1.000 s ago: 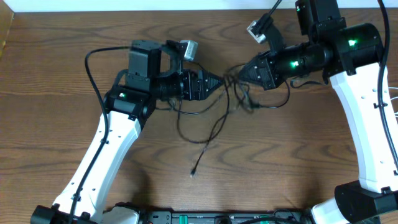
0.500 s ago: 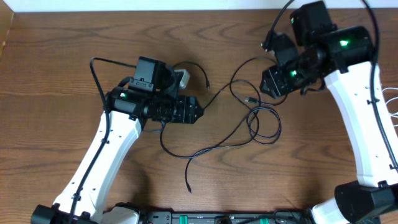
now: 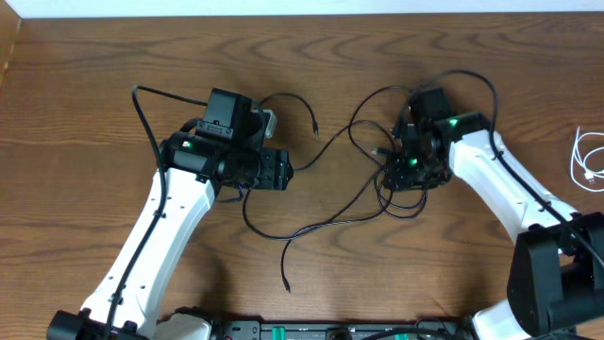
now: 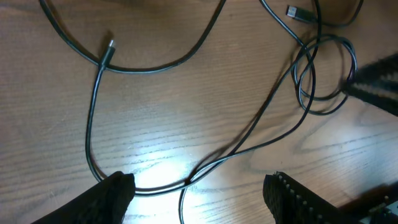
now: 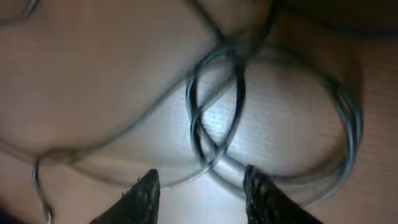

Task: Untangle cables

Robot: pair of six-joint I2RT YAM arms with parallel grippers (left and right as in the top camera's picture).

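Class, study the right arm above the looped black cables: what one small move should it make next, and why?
Probably lower slightly and close on a single strand. The right gripper is open and empty, and the black cables cross in overlapping loops right before its fingertips; gripping one strand should let it draw a loop apart.

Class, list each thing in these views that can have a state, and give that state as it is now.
black cables: lying loose, looped and crossed over one another, not yet untangled.
white cable: coiled at the right edge, apart from the black ones.
left claw: open, holding nothing.
right claw: open above crossed loops, holding nothing.
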